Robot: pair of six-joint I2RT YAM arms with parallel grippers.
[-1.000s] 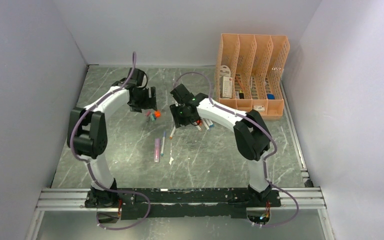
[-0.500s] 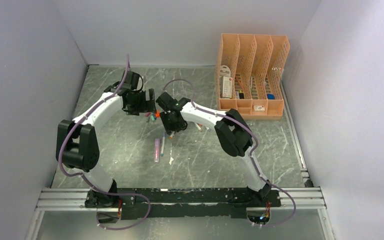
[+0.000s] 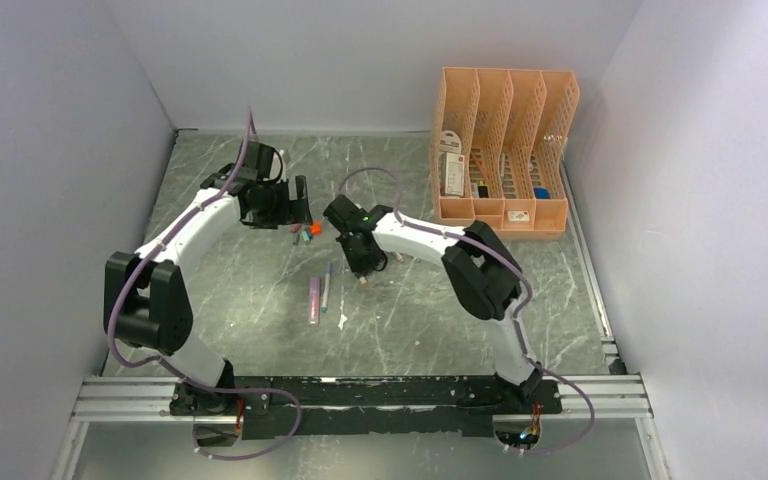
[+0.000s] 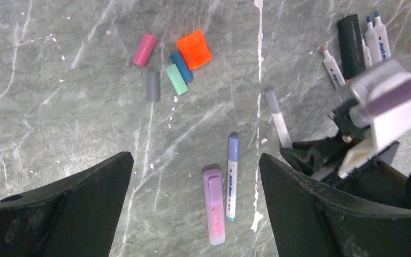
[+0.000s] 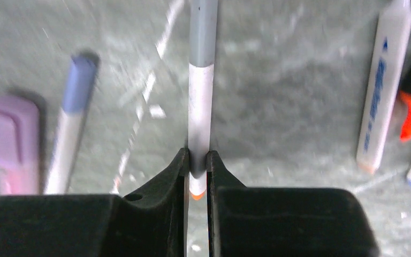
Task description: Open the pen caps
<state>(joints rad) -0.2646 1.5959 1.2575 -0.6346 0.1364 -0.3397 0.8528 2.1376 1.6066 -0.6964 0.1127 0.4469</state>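
My right gripper is shut on a white pen low on its barrel, just above its orange tip. The pen's grey cap points away from me. In the top view the right gripper is at mid-table. My left gripper hangs open and holds nothing. On the table below it are a pink-purple highlighter and a blue-capped pen. Several loose pen caps lie together: pink, orange, blue, teal, grey.
Uncapped white pens and a black marker lie right of the right arm. An orange file organizer stands at the back right. Grey walls close in the table on three sides.
The right gripper slid toward the near side over the grey-capped pen and shut on it. The left gripper opened wider and its arm shifted slightly.
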